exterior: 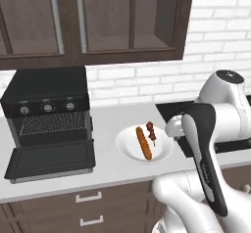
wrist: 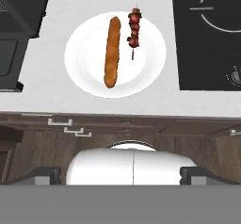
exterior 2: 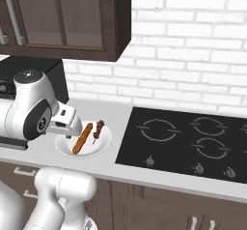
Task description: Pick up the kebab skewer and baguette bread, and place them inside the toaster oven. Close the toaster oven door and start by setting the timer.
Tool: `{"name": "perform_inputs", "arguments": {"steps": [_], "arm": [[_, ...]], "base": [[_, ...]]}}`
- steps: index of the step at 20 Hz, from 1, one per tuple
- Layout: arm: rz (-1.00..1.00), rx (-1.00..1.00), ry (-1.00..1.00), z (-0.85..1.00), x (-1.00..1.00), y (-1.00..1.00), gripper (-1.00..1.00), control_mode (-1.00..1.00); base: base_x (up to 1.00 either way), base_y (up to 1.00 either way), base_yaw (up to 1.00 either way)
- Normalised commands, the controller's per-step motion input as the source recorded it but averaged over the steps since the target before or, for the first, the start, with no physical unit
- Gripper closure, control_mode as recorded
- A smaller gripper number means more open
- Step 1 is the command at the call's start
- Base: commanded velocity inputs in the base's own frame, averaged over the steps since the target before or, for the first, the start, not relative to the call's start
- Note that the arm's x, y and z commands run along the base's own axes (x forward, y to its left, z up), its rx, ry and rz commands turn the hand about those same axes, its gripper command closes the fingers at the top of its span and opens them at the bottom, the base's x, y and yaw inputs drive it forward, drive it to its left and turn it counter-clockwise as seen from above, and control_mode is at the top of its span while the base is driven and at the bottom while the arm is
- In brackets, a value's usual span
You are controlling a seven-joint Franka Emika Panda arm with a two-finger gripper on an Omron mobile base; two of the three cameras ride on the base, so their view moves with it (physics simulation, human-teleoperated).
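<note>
Currently gripper (wrist: 120, 175) is fully open and empty, high above the plate (wrist: 84, 72); kebab skewer (wrist: 134, 28) and baguette bread (wrist: 112, 51) lie side by side below-ahead, long axes parallel, pointing toward the backsplash.

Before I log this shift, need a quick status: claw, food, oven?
Claw open, empty, above counter edge. Kebab skewer and baguette bread side by side on white plate. Toaster oven door down, rack bare. Path unobstructed.
</note>
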Motion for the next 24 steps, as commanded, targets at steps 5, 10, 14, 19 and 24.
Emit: {"name": "perform_inputs", "arguments": {"steps": [5,10,14,19,24], "arm": [[0.00,0.00,0.00,0.00,0.00,0.00,-1.00,1.00],[0.00,0.00,0.00,0.00,0.00,0.00,-1.00,1.00],[0.00,0.00,0.00,0.00,0.00,0.00,-1.00,1.00],[0.00,0.00,0.00,0.00,0.00,0.00,-1.00,1.00],[0.00,0.00,0.00,0.00,0.00,0.00,-1.00,1.00]], "base": [[-0.41,0.64,0.00],[0.12,1.00,0.00],[0.34,0.33,0.00],[0.46,-0.25,0.00],[0.44,-0.48,0.00]]}}
